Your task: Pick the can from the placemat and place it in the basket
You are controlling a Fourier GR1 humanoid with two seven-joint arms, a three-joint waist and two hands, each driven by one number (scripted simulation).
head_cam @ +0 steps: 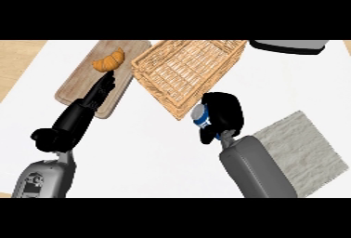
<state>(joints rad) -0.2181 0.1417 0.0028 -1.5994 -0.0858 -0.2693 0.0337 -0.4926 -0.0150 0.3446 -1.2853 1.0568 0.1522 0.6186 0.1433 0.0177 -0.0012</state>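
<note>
Can (199, 116) gripped in curled right hand (223, 113), apparently just off basket (188, 69) near rim, away from placemat (302, 151); left hand (79, 118) with fingers extended straight.

Likely a kitchen: white counter (171, 153), croissant (109, 61) on a wooden board (75, 88), wicker basket (185, 69), placemat (305, 151).
</note>
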